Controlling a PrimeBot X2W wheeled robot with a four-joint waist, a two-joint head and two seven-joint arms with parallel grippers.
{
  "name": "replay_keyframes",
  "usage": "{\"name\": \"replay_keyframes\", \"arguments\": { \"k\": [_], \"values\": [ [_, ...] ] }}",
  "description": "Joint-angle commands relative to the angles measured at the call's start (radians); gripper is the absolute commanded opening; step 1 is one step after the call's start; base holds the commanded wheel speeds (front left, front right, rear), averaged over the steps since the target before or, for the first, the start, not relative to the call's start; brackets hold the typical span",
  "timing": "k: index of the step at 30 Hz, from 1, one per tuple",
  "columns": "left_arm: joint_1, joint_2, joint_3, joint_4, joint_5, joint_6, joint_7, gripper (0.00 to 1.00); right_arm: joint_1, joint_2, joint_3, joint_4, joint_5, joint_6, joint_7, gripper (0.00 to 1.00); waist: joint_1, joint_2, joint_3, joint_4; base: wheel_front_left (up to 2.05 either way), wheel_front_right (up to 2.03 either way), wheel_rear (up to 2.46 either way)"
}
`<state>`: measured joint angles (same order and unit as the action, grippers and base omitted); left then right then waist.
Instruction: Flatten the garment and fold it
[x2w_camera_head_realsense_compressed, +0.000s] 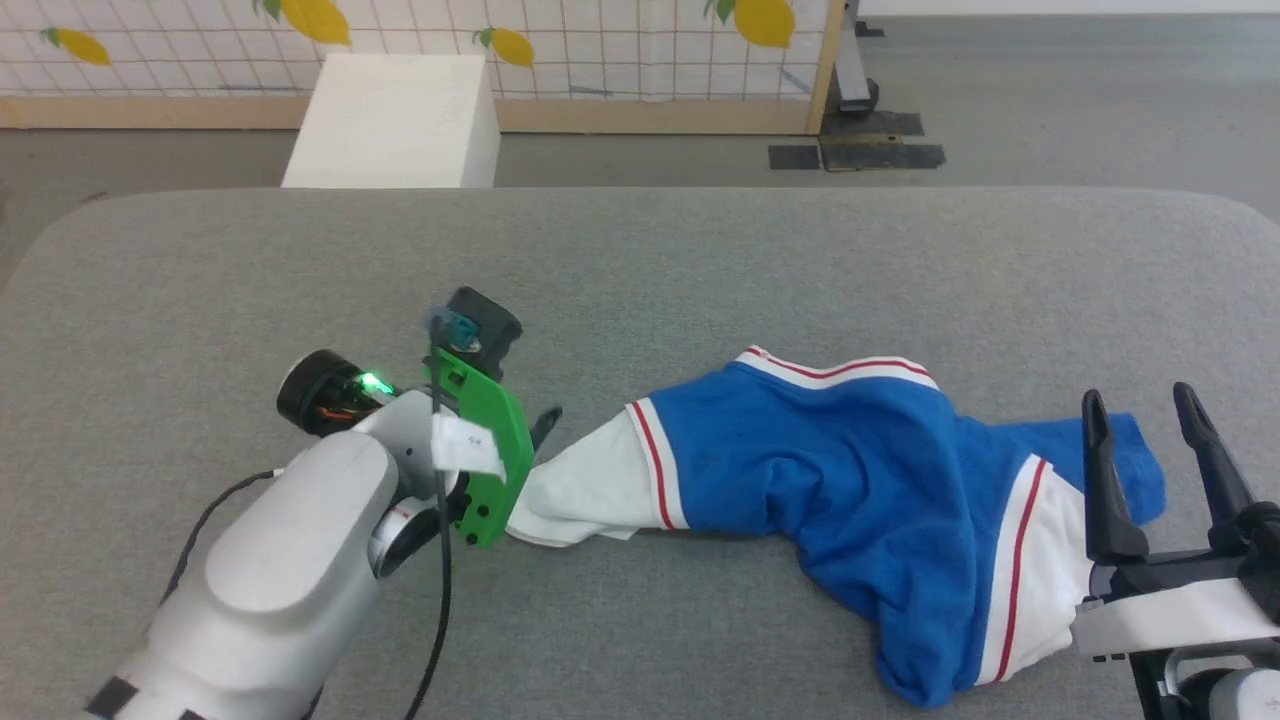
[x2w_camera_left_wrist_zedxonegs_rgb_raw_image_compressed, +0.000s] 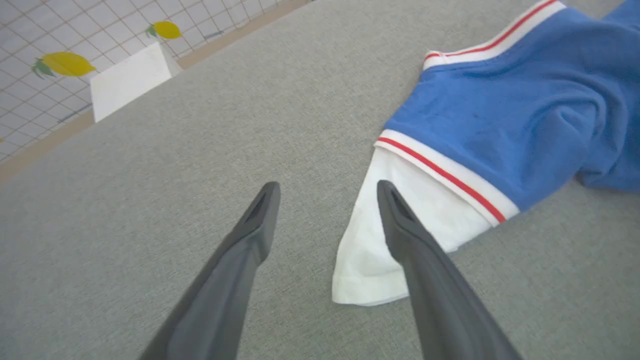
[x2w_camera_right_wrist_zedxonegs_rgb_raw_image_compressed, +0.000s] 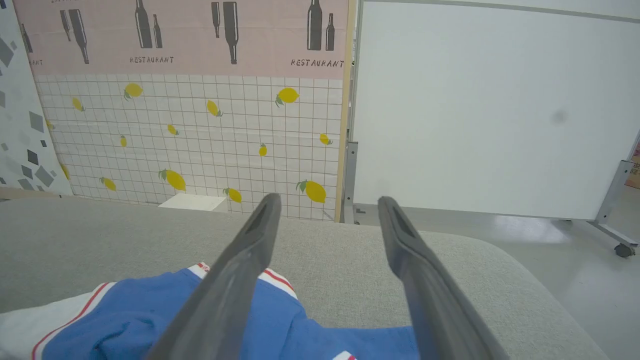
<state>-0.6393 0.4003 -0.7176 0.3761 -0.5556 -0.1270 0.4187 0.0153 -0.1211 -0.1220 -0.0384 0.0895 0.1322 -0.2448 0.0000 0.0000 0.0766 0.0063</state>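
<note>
The garment (x2w_camera_head_realsense_compressed: 830, 450), a royal-blue T-shirt with white, red-striped sleeves, lies crumpled on the right half of the grey table (x2w_camera_head_realsense_compressed: 700, 260). My left gripper (x2w_camera_head_realsense_compressed: 540, 432) is open at the tip of its left white sleeve (x2w_camera_head_realsense_compressed: 580, 490). In the left wrist view the left gripper (x2w_camera_left_wrist_zedxonegs_rgb_raw_image_compressed: 325, 187) hovers well above the cloth, one finger (x2w_camera_left_wrist_zedxonegs_rgb_raw_image_compressed: 415, 250) over the sleeve (x2w_camera_left_wrist_zedxonegs_rgb_raw_image_compressed: 370, 250) edge, nothing held. My right gripper (x2w_camera_head_realsense_compressed: 1140, 400) stands open over the garment's right end, by the other white sleeve (x2w_camera_head_realsense_compressed: 1040, 560). In the right wrist view the right gripper (x2w_camera_right_wrist_zedxonegs_rgb_raw_image_compressed: 327, 200) is above blue fabric (x2w_camera_right_wrist_zedxonegs_rgb_raw_image_compressed: 280, 320).
Beyond the table's far edge stands a white box (x2w_camera_head_realsense_compressed: 400, 120) against a lemon-patterned partition (x2w_camera_head_realsense_compressed: 600, 50). Dark plates (x2w_camera_head_realsense_compressed: 860, 150) lie on the floor at the back right. A whiteboard on wheels (x2w_camera_right_wrist_zedxonegs_rgb_raw_image_compressed: 490, 110) stands past the table's end.
</note>
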Motion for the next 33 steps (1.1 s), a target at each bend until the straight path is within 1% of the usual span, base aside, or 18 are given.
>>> {"name": "replay_keyframes", "arguments": {
  "k": [1,5,7,9,12,15,19,20,21,22,24,26,33],
  "values": [
    [-0.037,0.023,-0.048,0.004,-0.052,-0.003,0.051,1.00,-0.013,-0.001,0.006,0.007,-0.009,-0.002,-0.009,1.00,0.0000,0.0000,0.020,-0.021,0.00,0.00,0.00],
    [-0.099,0.071,-0.188,0.041,-0.167,-0.003,0.189,1.00,-0.030,0.002,0.021,0.015,-0.021,-0.002,-0.012,1.00,0.0000,0.0000,0.040,-0.046,0.00,0.00,0.00],
    [-0.125,0.086,-0.249,0.064,-0.201,-0.004,0.234,1.00,-0.038,0.004,0.028,0.019,-0.024,-0.002,-0.013,1.00,0.0000,0.0000,0.050,-0.057,0.00,0.00,0.00],
    [-0.147,0.090,-0.295,0.091,-0.226,-0.004,0.256,1.00,-0.046,0.006,0.032,0.024,-0.027,-0.002,-0.014,1.00,0.0000,0.0000,0.061,-0.068,0.00,0.00,0.00],
    [-0.174,0.089,-0.370,0.128,-0.245,-0.004,0.277,1.00,-0.056,0.008,0.036,0.031,-0.030,-0.002,-0.015,1.00,0.0000,0.0000,0.076,-0.080,0.00,0.00,0.00],
    [-0.197,0.080,-0.435,0.172,-0.253,-0.004,0.264,1.00,-0.069,0.010,0.040,0.039,-0.030,-0.002,-0.016,1.00,0.0000,0.0000,0.093,-0.090,0.00,0.00,0.00],
    [-0.213,0.068,-0.497,0.226,-0.270,-0.004,0.239,1.00,-0.077,0.014,0.044,0.049,-0.034,-0.002,-0.016,1.00,0.0000,0.0000,0.104,-0.096,0.00,0.00,0.00],
    [-0.217,0.068,-0.508,0.234,-0.270,-0.004,0.230,0.61,-0.078,0.015,0.044,0.050,-0.035,-0.002,-0.017,1.00,0.0000,0.0000,0.105,-0.096,0.00,0.00,0.00],
    [-0.221,0.068,-0.515,0.245,-0.275,-0.004,0.215,0.06,-0.079,0.016,0.044,0.050,-0.035,-0.002,-0.017,1.00,0.0000,0.0000,0.107,-0.094,0.00,0.00,0.00],
    [-0.221,0.068,-0.520,0.251,-0.286,-0.004,0.211,0.00,-0.080,0.017,0.044,0.050,-0.036,-0.002,-0.017,1.00,0.0000,0.0000,0.106,-0.092,0.00,0.00,0.00],
    [-0.226,0.077,-0.531,0.250,-0.317,-0.004,0.207,0.00,-0.077,0.018,0.042,0.051,-0.037,-0.002,-0.017,1.00,0.0000,0.0000,0.104,-0.087,0.00,0.00,0.00],
    [-0.236,0.102,-0.538,0.238,-0.344,-0.004,0.200,0.00,-0.074,0.018,0.043,0.051,-0.038,-0.002,-0.017,1.00,0.0000,0.0000,0.100,-0.082,0.00,0.00,0.00],
    [-0.255,0.248,-0.536,0.225,-0.432,-0.004,0.171,0.00,-0.058,0.021,0.041,0.053,-0.038,-0.002,-0.017,1.00,0.0000,0.0000,0.086,-0.066,0.00,0.00,0.00]
  ]
}}
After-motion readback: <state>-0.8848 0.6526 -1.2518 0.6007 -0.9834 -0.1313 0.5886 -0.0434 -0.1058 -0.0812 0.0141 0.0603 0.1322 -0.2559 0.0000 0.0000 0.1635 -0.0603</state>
